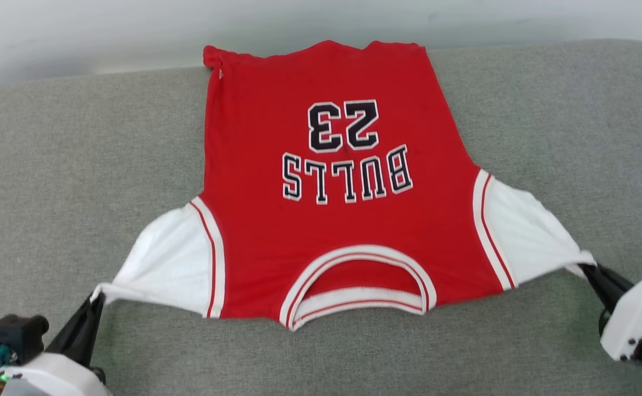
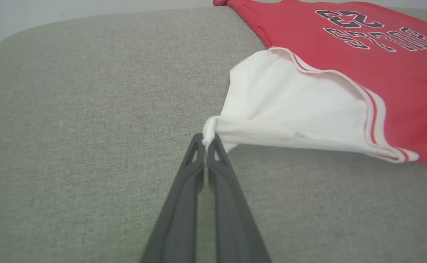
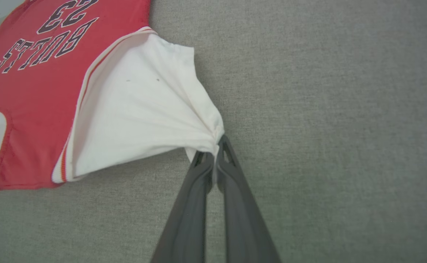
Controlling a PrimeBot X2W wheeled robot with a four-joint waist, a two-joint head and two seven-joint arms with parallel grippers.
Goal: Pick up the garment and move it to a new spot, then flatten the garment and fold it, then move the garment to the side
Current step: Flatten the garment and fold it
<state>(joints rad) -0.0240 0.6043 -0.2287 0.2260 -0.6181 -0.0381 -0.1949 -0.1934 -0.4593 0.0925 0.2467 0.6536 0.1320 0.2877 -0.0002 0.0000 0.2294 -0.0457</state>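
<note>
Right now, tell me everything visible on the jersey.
The garment is a red jersey T-shirt with white sleeves and red-and-white striped trim. It lies print up, spread nearly flat on the grey fabric surface, collar nearest the robot, so the black BULLS 23 print reads upside down. The left gripper and right gripper are shut on the sleeve tips, drawn taut; the far left hem corner is rolled.

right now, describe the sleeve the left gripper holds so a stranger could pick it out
On the grey surface lies a red garment, print up, collar toward the robot. The sleeve is the white one on the head view's left, pulled to a point in the shut left gripper; its twin past the collar goes to the right gripper.
</note>
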